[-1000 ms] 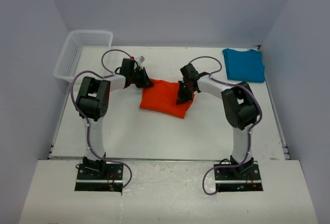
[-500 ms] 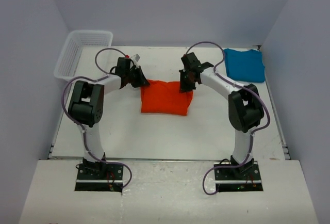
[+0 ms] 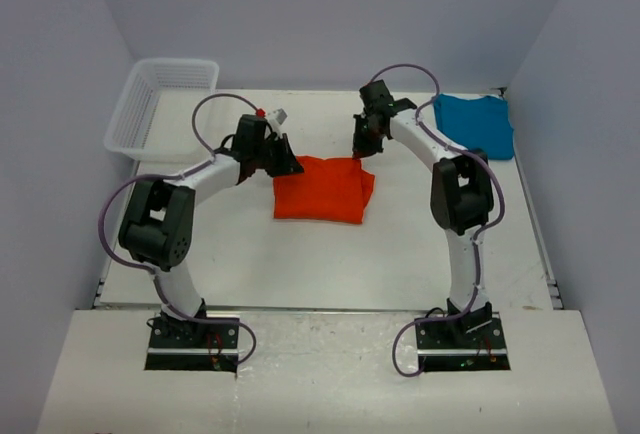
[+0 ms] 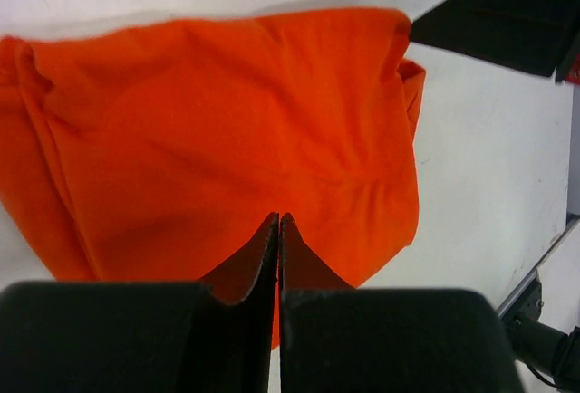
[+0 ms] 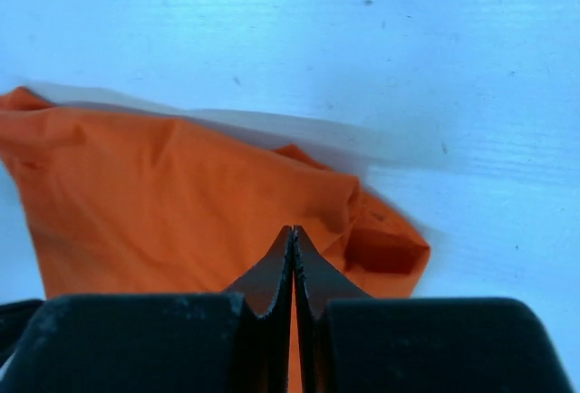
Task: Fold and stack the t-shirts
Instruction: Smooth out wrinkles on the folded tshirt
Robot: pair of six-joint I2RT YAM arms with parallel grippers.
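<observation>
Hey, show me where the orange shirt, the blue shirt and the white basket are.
orange t-shirt (image 3: 320, 192): top view, middle of the folded cloth.
teal t-shirt (image 3: 473, 126): top view, middle of its body.
white basket (image 3: 175, 76): top view, its far mesh wall.

The left arm (image 3: 205, 172) and right arm (image 3: 415, 139) have white links, black joints, looping purple cables (image 3: 101, 222), black base plates (image 3: 195, 339) and black wedge-tipped fingers (image 4: 249, 271).

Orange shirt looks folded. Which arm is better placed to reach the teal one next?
Right, probably. The right gripper sits by the orange shirt on the side nearest the teal shirt; the left gripper is at the opposite corner, farther off.
</observation>
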